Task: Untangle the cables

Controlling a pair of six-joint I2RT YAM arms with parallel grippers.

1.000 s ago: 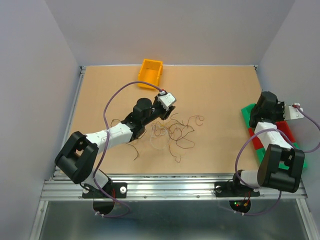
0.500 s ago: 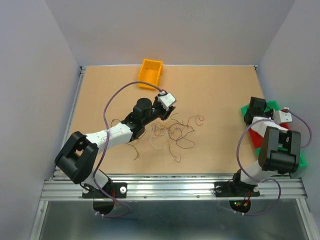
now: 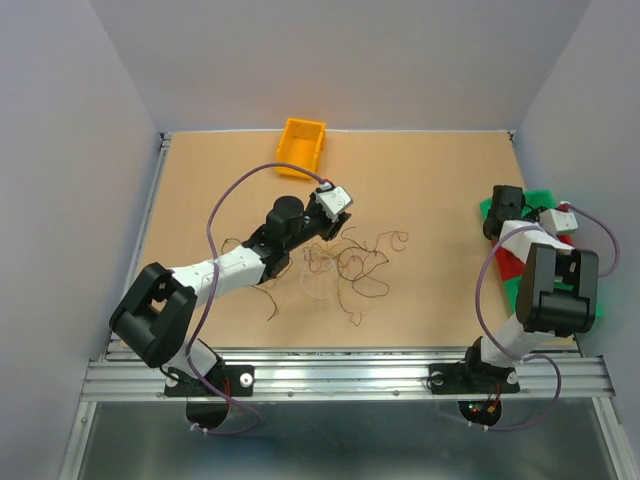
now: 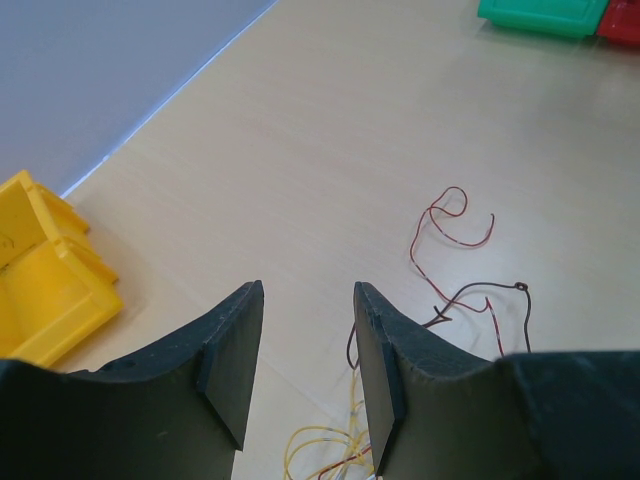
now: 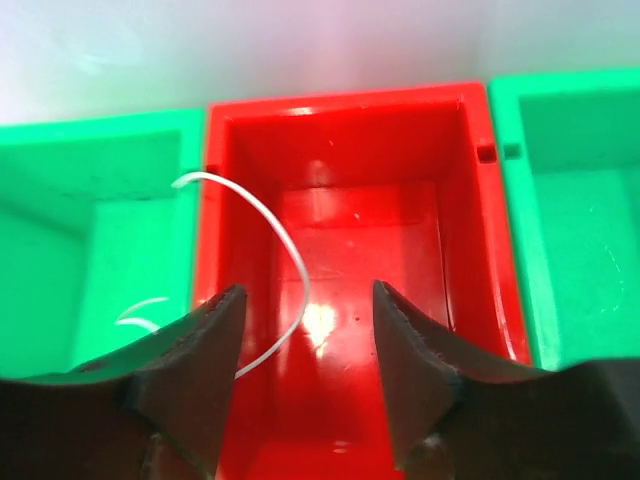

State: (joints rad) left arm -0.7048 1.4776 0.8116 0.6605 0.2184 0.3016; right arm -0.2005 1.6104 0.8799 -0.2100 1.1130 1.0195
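Note:
The cables lie as a loose tangle of thin curly wires on the table's middle. My left gripper hovers at the tangle's far edge. In the left wrist view it is open with nothing between its fingers; yellow wires lie under it, a red wire and a dark brown wire ahead to the right. My right gripper is open above a red bin. A whitish wire curves loose over that bin's left wall, near the left finger.
An orange-yellow bin stands at the back edge, seen also as a yellow bin left of my left fingers. Green bins flank the red bin, against the right wall. Another pale wire piece lies in the left green bin.
My right arm swung down and leftward over the bins and its gripper went from shut to open, freeing the whitish wire. The left arm and the tangle have not moved.

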